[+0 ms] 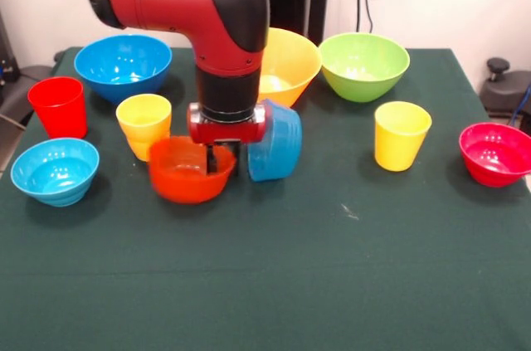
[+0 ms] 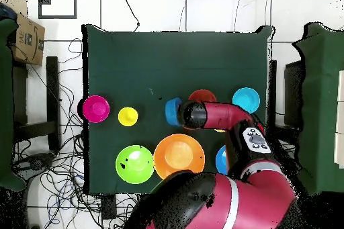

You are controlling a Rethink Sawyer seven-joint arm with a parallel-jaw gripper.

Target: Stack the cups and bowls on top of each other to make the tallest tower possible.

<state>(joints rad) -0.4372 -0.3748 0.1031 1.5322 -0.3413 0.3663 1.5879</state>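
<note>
The gripper reaches down into the orange-red bowl, fingers seemingly pinching its rim. Just beside that bowl, 1 blue bowl stands tipped on edge.

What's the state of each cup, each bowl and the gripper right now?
Red cup: upright, alone.
Left yellow cup: upright.
Right yellow cup: upright, alone.
Orange-red bowl: upright, gripper reaching into it.
Blue small bowl: tipped on its side.
Light-blue bowl: upright.
Blue medium bowl: upright.
Yellow bowl: upright.
Green bowl: upright.
Crimson bowl: upright.
</note>
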